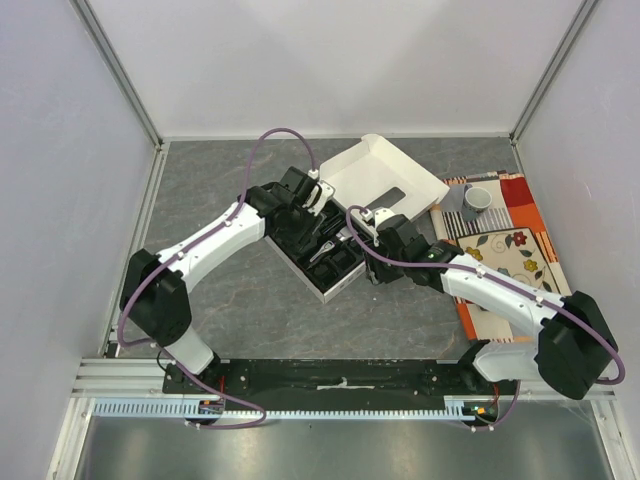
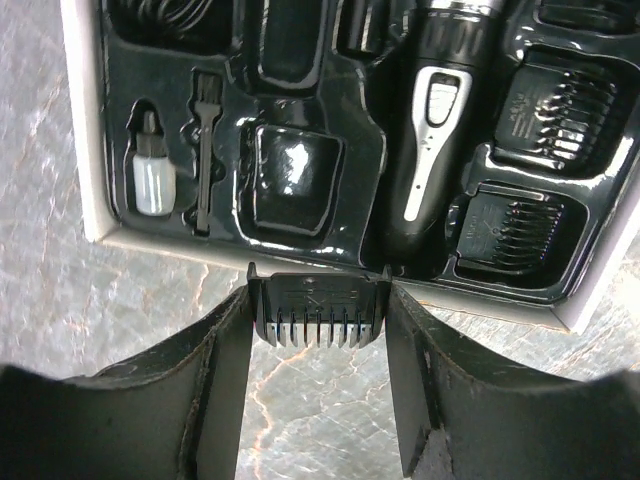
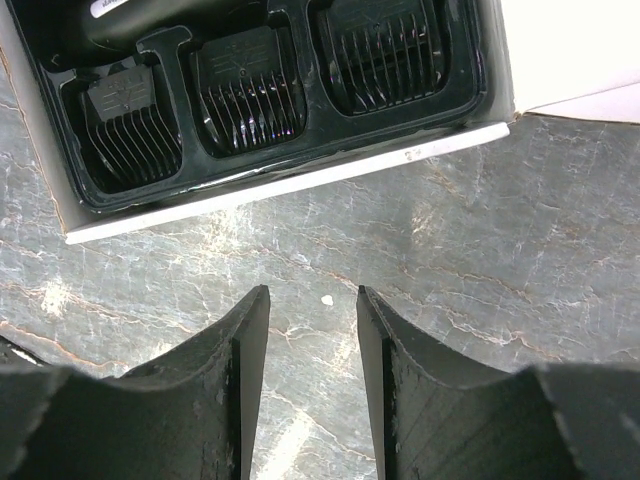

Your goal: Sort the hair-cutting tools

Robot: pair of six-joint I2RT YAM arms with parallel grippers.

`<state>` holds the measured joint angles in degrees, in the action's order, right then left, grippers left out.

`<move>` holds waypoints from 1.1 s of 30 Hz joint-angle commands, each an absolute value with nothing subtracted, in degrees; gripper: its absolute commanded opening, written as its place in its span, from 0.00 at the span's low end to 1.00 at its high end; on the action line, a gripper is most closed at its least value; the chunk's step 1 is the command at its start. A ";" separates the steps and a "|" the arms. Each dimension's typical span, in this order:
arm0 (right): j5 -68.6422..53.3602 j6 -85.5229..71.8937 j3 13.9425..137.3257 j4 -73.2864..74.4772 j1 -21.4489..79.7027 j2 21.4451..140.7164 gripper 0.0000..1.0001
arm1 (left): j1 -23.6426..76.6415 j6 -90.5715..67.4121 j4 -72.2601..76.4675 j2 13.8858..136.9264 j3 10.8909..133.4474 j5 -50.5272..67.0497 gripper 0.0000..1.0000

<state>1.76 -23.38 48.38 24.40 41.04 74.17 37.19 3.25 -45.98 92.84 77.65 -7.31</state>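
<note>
I see grey counter (image 1: 250,300), white box (image 2: 95,225) with black tray (image 2: 370,200), my right gripper (image 3: 313,300) parted, empty, above counter beside box, my left gripper (image 2: 318,300) pinching spare comb (image 2: 318,310) at box edge, tray holding clipper (image 2: 430,130), three combs (image 3: 245,95), brush (image 2: 203,150), bottle (image 2: 152,175)

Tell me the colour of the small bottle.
The bottle is whitish with a black cap; left wrist view.

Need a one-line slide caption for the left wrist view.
Comb attachment held in the left fingers at the box rim; clipper, brush and bottle seated inside.
</note>
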 commanded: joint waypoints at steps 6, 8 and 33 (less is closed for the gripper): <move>1.23 -23.73 49.84 25.49 41.05 73.04 0.49 | 31.65 17.93 -44.12 94.92 82.79 10.96 0.45; 1.23 -23.82 49.66 25.40 41.13 73.21 0.50 | 30.50 18.63 -44.21 95.80 83.58 12.65 0.45; 0.44 -24.43 47.37 21.80 41.13 77.26 0.51 | 27.33 19.34 -37.53 103.97 82.01 12.48 0.45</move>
<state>0.99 -23.97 47.99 23.88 41.04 77.54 27.35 16.43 -40.95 103.68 82.98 12.60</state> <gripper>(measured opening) 0.510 0.576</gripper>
